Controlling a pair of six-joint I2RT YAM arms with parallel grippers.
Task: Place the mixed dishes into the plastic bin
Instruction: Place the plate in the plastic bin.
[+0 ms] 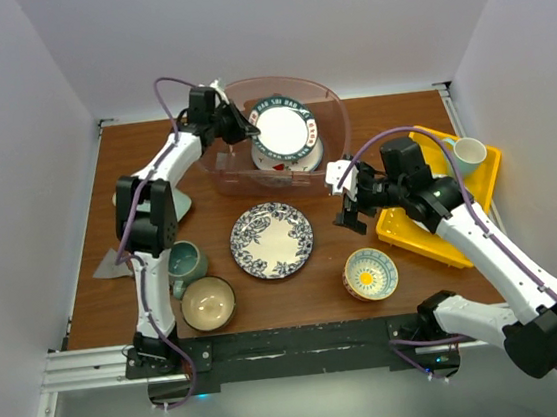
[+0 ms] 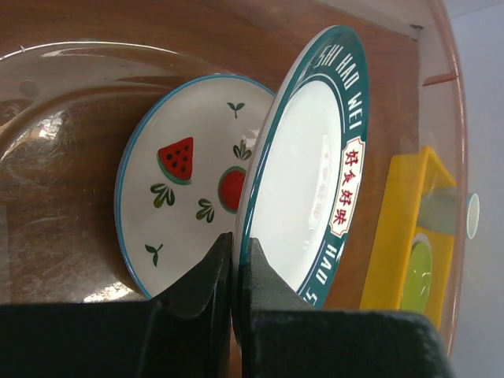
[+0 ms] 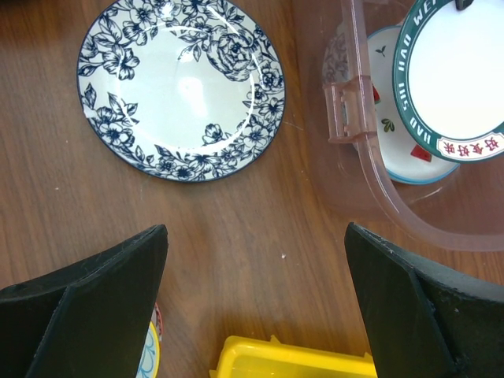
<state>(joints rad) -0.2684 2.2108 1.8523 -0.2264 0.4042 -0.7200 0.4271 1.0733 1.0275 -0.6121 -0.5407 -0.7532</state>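
Teal-rimmed white plate (image 2: pixel 307 181) stands tilted inside the plastic bin (image 1: pixel 337 146), over the watermelon plate (image 2: pixel 177 205), its rim clamped in the left tool (image 2: pixel 236 248). Right tool (image 3: pixel 253 236) hangs with jaws wide apart above the surface (image 3: pixel 47 197), between blue floral plate (image 3: pixel 177 87) and yellow tray (image 3: pixel 291 358).

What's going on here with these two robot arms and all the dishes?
The dishes are being loaded into the plastic bin. The left gripper is shut on the rim of a green-rimmed plate, holding it tilted inside the bin over a watermelon-print plate that lies there. The right gripper is open and empty, hovering above the table near the blue floral plate. That plate, a teal mug, a tan bowl and a small patterned bowl wait on the table.
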